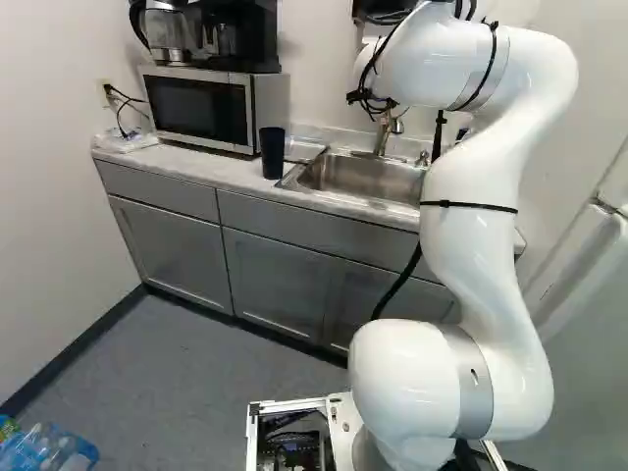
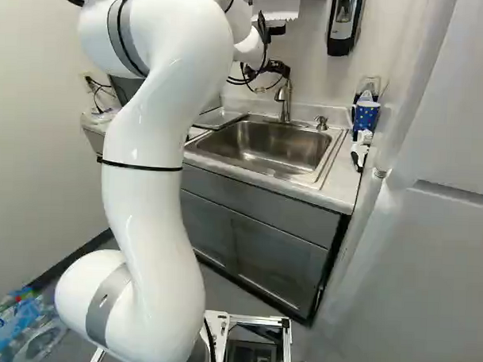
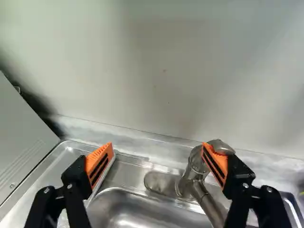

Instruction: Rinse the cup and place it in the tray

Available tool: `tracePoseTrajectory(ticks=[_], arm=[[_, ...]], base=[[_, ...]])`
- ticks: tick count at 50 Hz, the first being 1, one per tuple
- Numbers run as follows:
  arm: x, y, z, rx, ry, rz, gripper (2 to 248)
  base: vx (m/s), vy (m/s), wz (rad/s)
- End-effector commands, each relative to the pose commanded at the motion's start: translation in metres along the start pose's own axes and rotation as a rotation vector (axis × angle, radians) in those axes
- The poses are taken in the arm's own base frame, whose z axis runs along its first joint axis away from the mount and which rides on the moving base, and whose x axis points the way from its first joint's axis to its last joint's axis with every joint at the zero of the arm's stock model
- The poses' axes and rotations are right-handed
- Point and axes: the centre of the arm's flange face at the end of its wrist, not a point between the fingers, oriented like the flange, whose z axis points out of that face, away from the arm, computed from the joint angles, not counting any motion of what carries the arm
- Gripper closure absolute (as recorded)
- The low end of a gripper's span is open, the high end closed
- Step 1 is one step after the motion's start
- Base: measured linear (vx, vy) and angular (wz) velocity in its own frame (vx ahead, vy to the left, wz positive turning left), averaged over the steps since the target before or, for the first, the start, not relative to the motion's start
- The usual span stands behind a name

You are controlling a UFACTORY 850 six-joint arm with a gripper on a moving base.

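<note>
One tall dark-blue cup (image 1: 272,154) stands left of one rectangular steel sink (image 2: 278,144).
Its long axis is vertical, wide end up; above the sink, one black two-fingered gripper (image 2: 277,69) hangs, orange-padded fingers apart.

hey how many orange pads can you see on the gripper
2: one orange pad on the microwave side, the other orange pad in front of the faucet in the wrist view.
</note>
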Motion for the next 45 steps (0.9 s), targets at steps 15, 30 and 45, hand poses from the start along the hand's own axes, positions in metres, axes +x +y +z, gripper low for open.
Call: tracePoseTrajectory(ticks=[15, 30, 45], arm=[[0.004, 0.000, 0.000, 0.000, 0.041, 0.000, 3], [0.003, 0.000, -0.001, 0.000, 0.040, 0.000, 3], [0.000, 0.006, -0.021, -0.008, 0.027, 0.003, 3]], base=[[0.000, 0.000, 0.000], [0.000, 0.000, 0.000], [0.000, 0.000, 0.000]])
